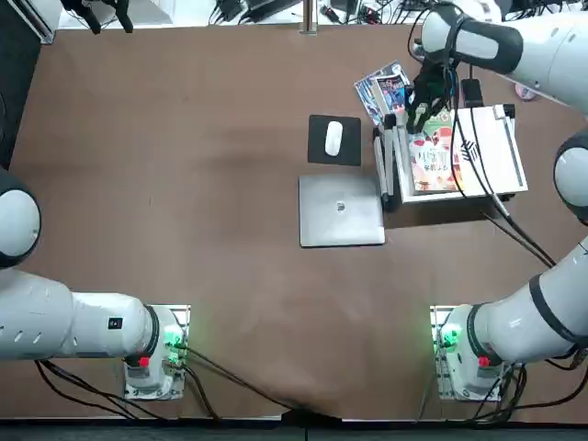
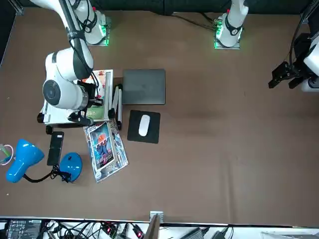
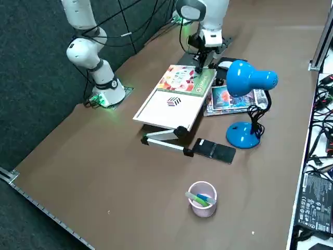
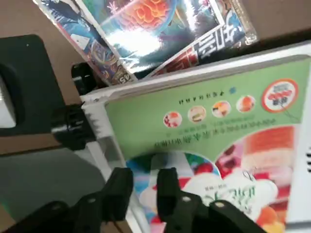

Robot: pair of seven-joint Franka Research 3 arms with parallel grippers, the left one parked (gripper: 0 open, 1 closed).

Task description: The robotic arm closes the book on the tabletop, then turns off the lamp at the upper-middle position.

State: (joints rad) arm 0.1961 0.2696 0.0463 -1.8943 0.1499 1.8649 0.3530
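Note:
The book [image 1: 432, 158] lies shut with its green cover and pink-red drawing up, on the near-left part of a white board [image 1: 496, 152]. It also shows in the front view [image 2: 101, 82], the side view [image 3: 186, 79] and the wrist view [image 4: 218, 126]. My right gripper [image 1: 418, 115] [image 3: 200, 63] hovers just over the book's far corner, fingers slightly apart with nothing between them [image 4: 145, 177]. The lamp stands beyond the board, with a blue head [image 3: 251, 78] on a black bendy stem and a round blue base [image 3: 242, 135] [image 2: 71, 164]. In the top view my arm hides it.
A glossy blue comic booklet [image 1: 386, 87] lies beside the board's far end. A white mouse on a black pad [image 1: 333, 138] and a grey laptop [image 1: 341, 211] sit left of the board. A black phone [image 3: 216, 151] and a pinkish cup [image 3: 202, 198] lie beside the lamp.

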